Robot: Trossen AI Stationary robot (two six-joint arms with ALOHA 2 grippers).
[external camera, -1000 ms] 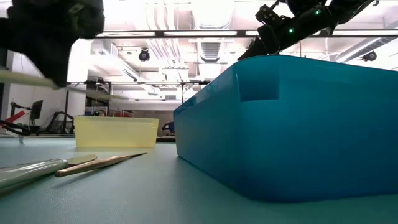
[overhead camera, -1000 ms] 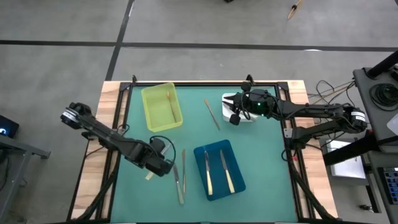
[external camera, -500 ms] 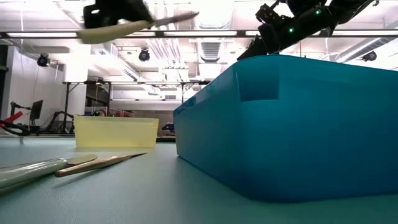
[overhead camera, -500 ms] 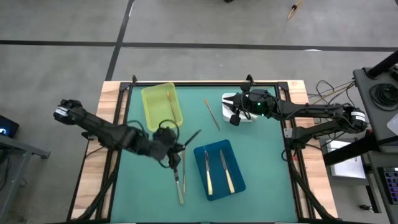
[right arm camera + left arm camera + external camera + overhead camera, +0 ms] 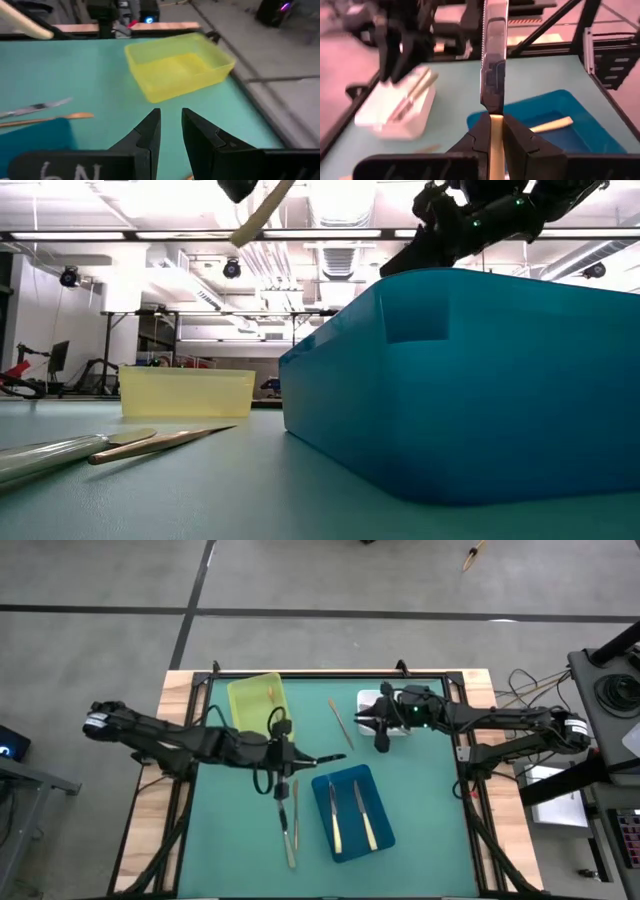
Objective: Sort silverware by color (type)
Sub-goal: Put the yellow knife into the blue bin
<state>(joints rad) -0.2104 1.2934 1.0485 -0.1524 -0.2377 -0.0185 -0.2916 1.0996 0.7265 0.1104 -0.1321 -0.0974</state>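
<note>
The left end effector clamps a knife by its cream handle, blade pointing ahead above the table, the blue tray just beyond and below it. The handle's lower end sticks out below the fingers. The right end effector hovers beside the white tray, fingers slightly parted, gripping nothing. Loose silverware lies behind the left end effector.

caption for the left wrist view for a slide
Left gripper shut on a cream-handled knife, held above the blue tray.
</note>
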